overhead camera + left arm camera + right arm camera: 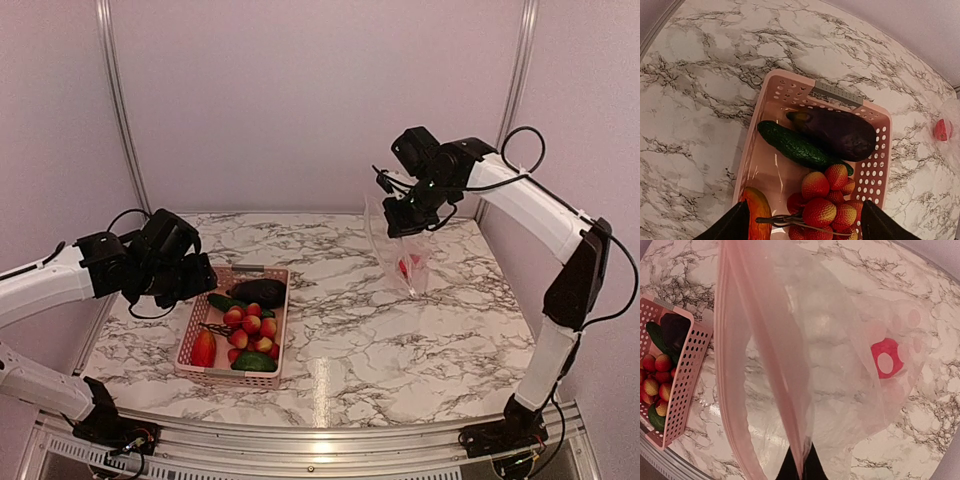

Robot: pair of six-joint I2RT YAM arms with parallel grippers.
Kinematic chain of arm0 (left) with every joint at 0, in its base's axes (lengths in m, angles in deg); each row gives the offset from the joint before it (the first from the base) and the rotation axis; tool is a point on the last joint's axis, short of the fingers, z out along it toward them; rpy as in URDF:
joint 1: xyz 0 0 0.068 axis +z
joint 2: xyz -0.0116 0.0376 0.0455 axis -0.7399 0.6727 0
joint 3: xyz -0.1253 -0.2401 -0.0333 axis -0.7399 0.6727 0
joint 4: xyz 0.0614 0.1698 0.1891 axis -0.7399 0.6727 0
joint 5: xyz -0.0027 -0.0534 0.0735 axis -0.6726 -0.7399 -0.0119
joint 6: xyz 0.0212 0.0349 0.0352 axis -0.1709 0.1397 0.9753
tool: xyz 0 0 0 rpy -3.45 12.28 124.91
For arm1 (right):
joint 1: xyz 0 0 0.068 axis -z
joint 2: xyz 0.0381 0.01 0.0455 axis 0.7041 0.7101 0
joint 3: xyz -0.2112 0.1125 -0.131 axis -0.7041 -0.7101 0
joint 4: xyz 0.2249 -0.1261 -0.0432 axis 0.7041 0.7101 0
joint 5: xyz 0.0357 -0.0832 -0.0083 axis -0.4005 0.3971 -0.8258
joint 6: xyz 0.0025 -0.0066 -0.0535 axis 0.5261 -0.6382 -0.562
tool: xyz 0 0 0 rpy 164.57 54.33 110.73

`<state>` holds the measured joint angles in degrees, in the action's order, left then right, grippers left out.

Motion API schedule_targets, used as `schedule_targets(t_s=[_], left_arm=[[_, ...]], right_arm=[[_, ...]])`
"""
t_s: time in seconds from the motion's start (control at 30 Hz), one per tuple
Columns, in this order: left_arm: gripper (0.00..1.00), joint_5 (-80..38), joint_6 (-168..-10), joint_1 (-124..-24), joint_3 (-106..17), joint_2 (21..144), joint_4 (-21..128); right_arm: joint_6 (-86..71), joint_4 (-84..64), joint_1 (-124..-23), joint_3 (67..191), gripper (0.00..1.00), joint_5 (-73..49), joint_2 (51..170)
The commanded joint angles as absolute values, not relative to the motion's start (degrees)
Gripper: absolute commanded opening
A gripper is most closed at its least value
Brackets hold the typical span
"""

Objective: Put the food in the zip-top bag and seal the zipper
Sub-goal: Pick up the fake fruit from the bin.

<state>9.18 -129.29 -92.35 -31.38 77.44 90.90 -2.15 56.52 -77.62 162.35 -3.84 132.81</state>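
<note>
The food lies in a pink basket (195, 330): a dark purple eggplant (837, 132), a green cucumber (795, 147), a cluster of red and yellow-red pieces (832, 205), an orange-red piece (757, 212) and a second cucumber (255, 362). My left gripper (802, 227) is open and empty above the basket's near end; in the top view it (198, 273) is by the basket's far left corner. My right gripper (802, 467) is shut on the zipper (767, 345) and holds the clear zip-top bag (398, 250) hanging, its bottom on the table. A red patch (885, 357) shows through the bag; I cannot tell what it is.
The basket (687, 365) stands well left of the bag on the marble table (400, 340). Pale walls with metal posts (118, 100) close the back and sides. The table's front edge has a metal rail (330, 440).
</note>
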Motion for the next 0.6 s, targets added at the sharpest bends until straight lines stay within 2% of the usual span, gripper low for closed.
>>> schedule_targets(t_s=[0.0, 0.2, 0.57], left_arm=[[0.76, 6.7, -141.3, -92.3, -25.9, 71.5, 94.8], [0.67, 1.3, -148.6, -92.3, -19.1, 68.0, 90.0], [0.58, 4.2, -158.1, -92.4, -16.7, 69.6, 88.3]], right_arm=[[-2.4, 53.3, -78.7, 163.8, 0.00, -7.8, 133.2], [-2.3, 51.2, -80.1, 163.1, 0.00, -11.5, 135.0], [-2.7, 49.1, -80.2, 160.7, 0.00, -12.6, 133.8]])
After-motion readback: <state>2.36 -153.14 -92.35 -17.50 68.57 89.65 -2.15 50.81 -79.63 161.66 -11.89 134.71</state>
